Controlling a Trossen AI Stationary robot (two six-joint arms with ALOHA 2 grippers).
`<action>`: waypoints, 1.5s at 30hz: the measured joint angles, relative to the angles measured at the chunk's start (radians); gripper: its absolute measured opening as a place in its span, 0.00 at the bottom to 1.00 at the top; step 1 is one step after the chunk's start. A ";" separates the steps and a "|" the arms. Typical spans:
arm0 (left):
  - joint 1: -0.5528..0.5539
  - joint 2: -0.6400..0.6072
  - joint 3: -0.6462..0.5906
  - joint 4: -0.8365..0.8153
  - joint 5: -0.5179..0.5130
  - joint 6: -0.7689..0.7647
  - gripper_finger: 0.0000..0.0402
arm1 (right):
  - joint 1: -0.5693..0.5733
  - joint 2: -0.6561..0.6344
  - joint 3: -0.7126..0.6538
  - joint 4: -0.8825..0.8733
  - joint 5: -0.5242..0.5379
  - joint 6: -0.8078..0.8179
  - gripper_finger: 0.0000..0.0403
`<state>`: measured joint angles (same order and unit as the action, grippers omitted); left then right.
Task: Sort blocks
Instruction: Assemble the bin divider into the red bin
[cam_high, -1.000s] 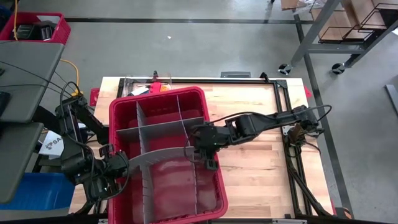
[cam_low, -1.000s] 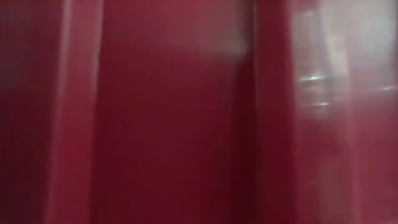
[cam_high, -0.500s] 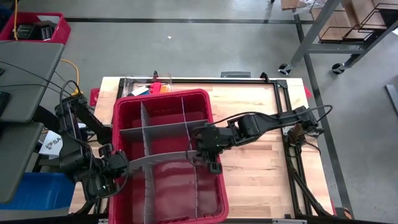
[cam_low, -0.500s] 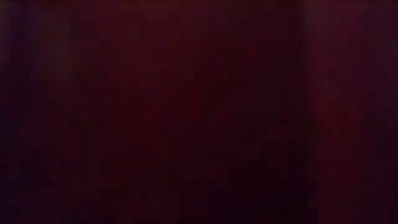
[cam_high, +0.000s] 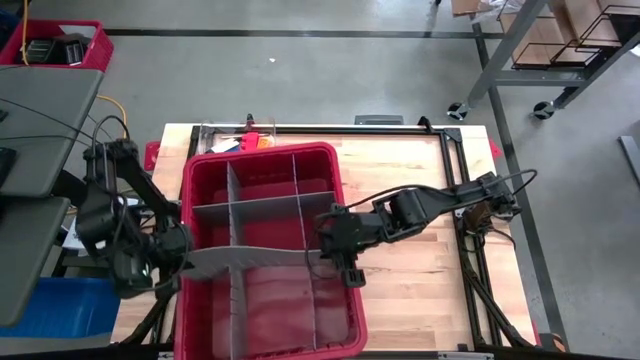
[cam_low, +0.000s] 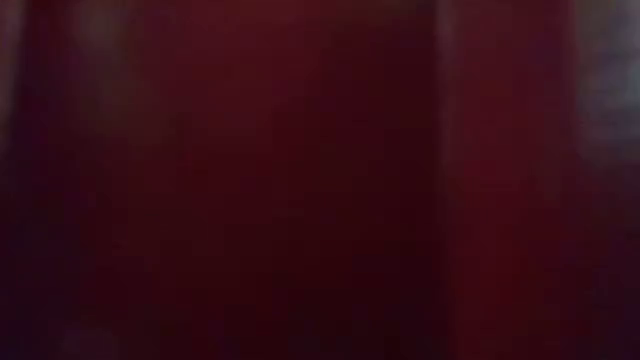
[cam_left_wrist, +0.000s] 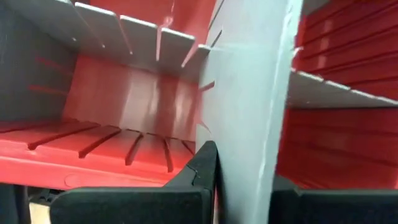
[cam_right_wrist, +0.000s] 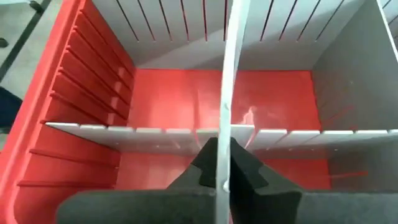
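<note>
Two robot arms work one red bin (cam_high: 345, 300) on a pale wooden table (cam_high: 420, 200) over grey concrete floor. The left gripper (cam_high: 183, 262) and right gripper (cam_high: 325, 258) each pinch one end of a bowed grey divider sheet (cam_high: 250, 262). A few small bright blocks (cam_high: 250, 142) sit at the bin's 12 o'clock edge; their number cannot be told.

high view is evenly bright and sharp; low view is a dark red blur; the wrist views show soft glare on the red bin (cam_right_wrist: 205, 106).
</note>
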<state>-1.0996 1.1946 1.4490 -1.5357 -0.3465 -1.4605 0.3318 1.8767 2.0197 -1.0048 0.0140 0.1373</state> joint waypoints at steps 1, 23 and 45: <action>0.000 -0.010 0.000 0.000 -0.003 0.000 0.03 | 0.001 0.000 0.000 0.001 0.001 -0.005 0.00; 0.001 0.034 0.000 -0.012 0.000 -0.028 0.03 | -0.031 0.043 -0.003 -0.035 0.052 0.024 0.00; 0.001 0.037 0.000 0.014 -0.031 0.085 0.03 | -0.042 0.096 -0.007 -0.121 -0.007 0.114 0.00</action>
<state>-1.0981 1.2312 1.4490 -1.5217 -0.3773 -1.3752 0.2895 1.9729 2.0129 -1.1261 0.0075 0.2508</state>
